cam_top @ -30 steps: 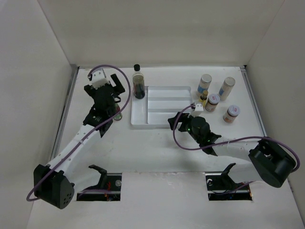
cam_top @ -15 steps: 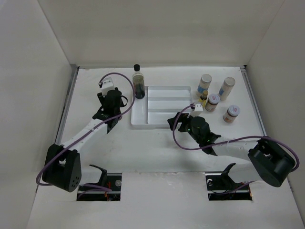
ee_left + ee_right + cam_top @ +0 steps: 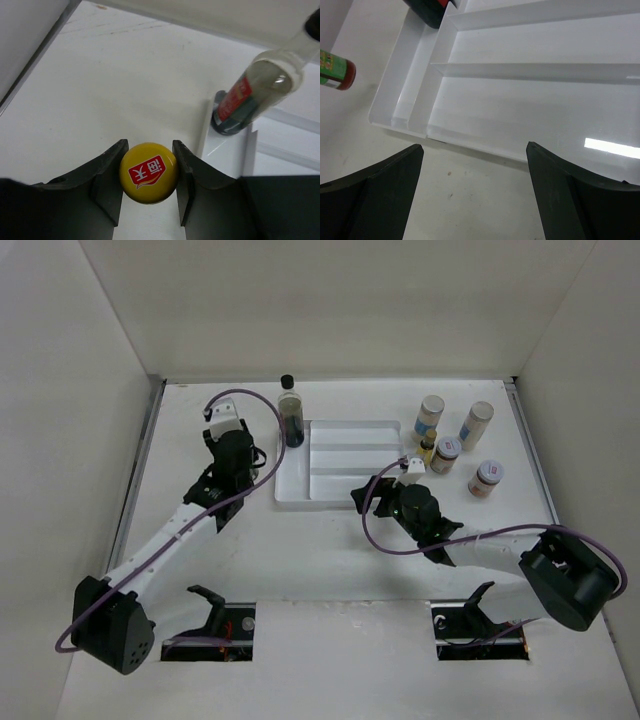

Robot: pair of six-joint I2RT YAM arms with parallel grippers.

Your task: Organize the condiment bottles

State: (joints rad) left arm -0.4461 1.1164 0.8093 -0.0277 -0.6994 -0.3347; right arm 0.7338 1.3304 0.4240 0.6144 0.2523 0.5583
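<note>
One bottle (image 3: 148, 174), yellow-capped, sits clenched in your left gripper (image 3: 148, 150), seemingly upright; your right gripper (image 3: 474, 148) hangs released by the tray (image 3: 520, 95).

yellow cap (image 3: 148, 172) with a red-and-white logo; black left gripper (image 3: 149, 159); white tray (image 3: 530, 107); clear bottle (image 3: 252, 92) with red label.

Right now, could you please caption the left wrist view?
Left gripper shut on yellow-capped bottle; tall clear bottle stands nearby.

A tall clear black-capped bottle (image 3: 291, 412) is standing by the tabletop's (image 3: 330, 550) far edge, a yellow-capped bottle (image 3: 148, 172) left of it. White shakers (image 3: 476, 424) and a small amber bottle (image 3: 427, 447) are clustering far right.
</note>
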